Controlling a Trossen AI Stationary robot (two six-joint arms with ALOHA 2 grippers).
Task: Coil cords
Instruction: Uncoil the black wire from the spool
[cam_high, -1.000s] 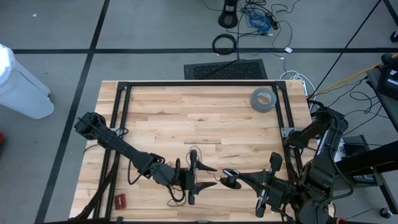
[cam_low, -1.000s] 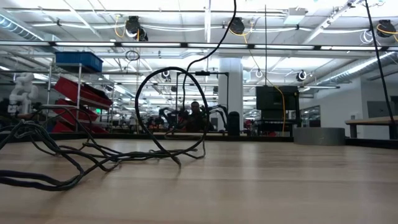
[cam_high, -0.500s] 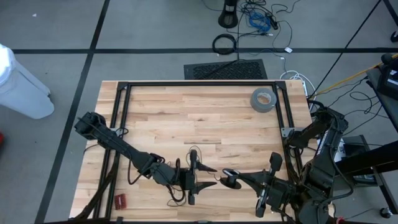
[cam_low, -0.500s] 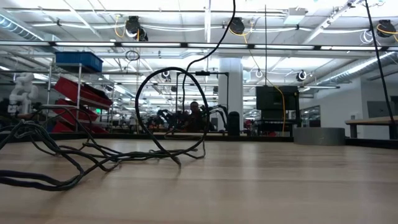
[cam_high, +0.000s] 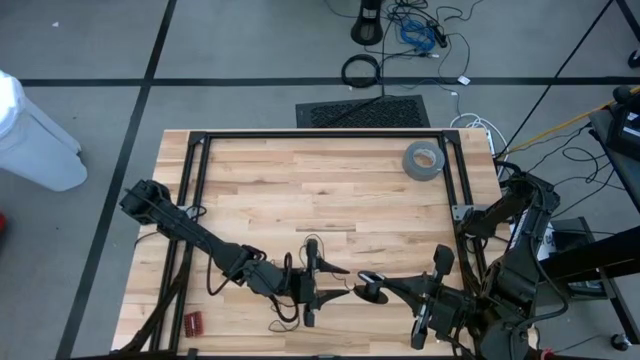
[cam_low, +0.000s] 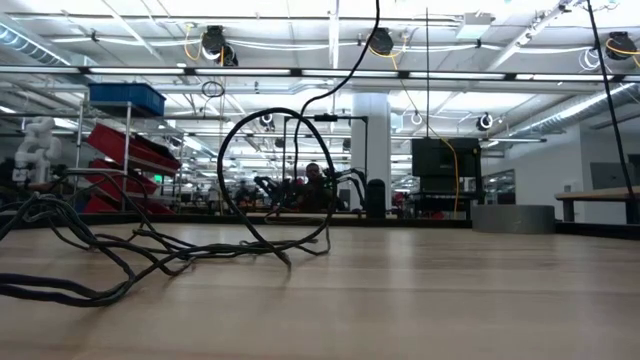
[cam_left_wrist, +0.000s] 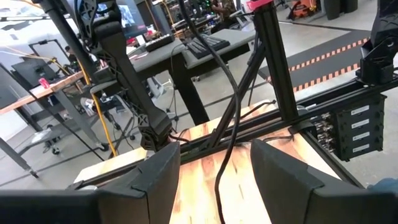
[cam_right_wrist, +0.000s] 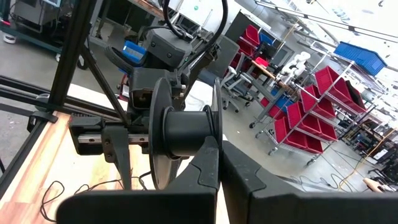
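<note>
The cord is a thin black wire. In the low view it stands in an upright loop (cam_low: 222, 160) and rises out of the top, with its slack on the wood (cam_high: 276, 325). My left gripper (cam_high: 338, 283) is near the table's front edge, pointing right. It is open, and a black cord (cam_left_wrist: 231, 124) shows in the gap between its fingers (cam_left_wrist: 214, 155). Facing it from the right, my right gripper (cam_high: 378, 290) is shut on a black spool (cam_right_wrist: 186, 134). My right gripper pinches one flange of the spool at its rim (cam_right_wrist: 216, 127), between the ends of its two fingers. The fingers come in level from the table's right. The spool is clear of the table, its axis slanted and its flanges tilted.
A grey tape roll (cam_high: 423, 160) lies at the far right of the table. A small red thing (cam_high: 192, 322) lies at the near left. A black frame (cam_high: 320, 135) runs around the tabletop. Thicker cables (cam_low: 60, 290) sprawl on the left side.
</note>
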